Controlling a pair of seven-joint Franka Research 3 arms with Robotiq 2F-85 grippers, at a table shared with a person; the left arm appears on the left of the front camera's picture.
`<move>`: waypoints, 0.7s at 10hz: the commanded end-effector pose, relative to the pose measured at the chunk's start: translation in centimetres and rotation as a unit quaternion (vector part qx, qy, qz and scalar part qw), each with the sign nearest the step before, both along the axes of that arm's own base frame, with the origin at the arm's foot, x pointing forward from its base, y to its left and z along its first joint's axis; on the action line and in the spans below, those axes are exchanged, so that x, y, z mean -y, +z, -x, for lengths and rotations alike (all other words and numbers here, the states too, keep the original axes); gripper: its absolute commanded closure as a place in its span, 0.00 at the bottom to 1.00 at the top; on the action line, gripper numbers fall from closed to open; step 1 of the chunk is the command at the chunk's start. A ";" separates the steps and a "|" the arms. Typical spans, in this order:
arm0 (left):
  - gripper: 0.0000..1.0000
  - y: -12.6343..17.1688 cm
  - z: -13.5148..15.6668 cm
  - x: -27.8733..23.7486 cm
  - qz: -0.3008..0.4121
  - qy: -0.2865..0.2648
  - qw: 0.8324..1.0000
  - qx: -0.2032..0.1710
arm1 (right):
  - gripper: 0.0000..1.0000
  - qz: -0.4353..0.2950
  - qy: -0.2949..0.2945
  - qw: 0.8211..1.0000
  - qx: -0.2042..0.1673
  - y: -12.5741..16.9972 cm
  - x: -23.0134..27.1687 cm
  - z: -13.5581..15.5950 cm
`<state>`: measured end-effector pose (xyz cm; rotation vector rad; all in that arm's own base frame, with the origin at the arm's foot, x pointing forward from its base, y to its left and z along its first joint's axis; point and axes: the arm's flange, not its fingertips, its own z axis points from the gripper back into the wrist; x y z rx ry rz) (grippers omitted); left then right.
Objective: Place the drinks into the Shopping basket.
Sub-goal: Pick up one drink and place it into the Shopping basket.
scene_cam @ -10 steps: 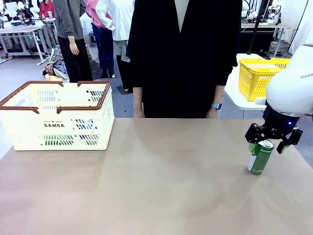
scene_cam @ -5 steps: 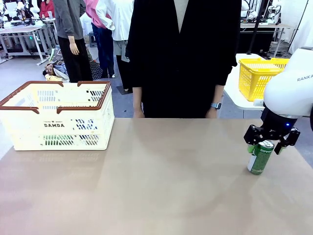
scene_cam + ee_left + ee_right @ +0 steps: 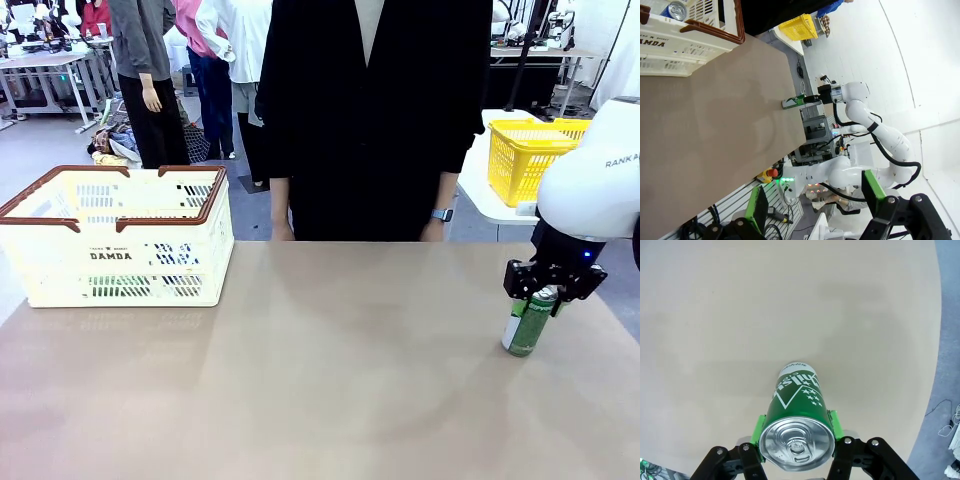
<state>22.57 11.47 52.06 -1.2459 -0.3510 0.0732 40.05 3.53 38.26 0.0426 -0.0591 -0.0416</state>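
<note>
Green can (image 3: 525, 325) on worktop (image 3: 320, 370), long axis near vertical, top tilted right.
Right end effector (image 3: 546, 290) clamped on its top rim; pads (image 3: 758, 429) pressed against both sides.

basket (image 3: 120, 235) contents hidden, can (image 3: 676, 10) wholly in frame

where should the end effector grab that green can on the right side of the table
Take the green can by its upper side wall, coming down from above. It stands upright on the table, so its round sides are free all around. The right end effector already sits this way: in the right wrist view its green pads press opposite sides just below the silver top.
</note>
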 end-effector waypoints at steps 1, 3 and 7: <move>0.00 0.1 0.0 0.0 0.009 -0.003 1.000 0.010 | 1.00 -0.010 0.015 1.000 0.014 -0.6 -0.2 0.1; 0.00 0.1 0.0 0.0 0.009 -0.003 1.000 0.010 | 1.00 -0.007 0.025 0.999 0.018 0.1 -0.4 0.3; 0.00 0.1 0.0 0.0 0.009 -0.003 1.000 0.010 | 1.00 0.009 0.130 0.990 0.056 11.2 -7.1 -0.7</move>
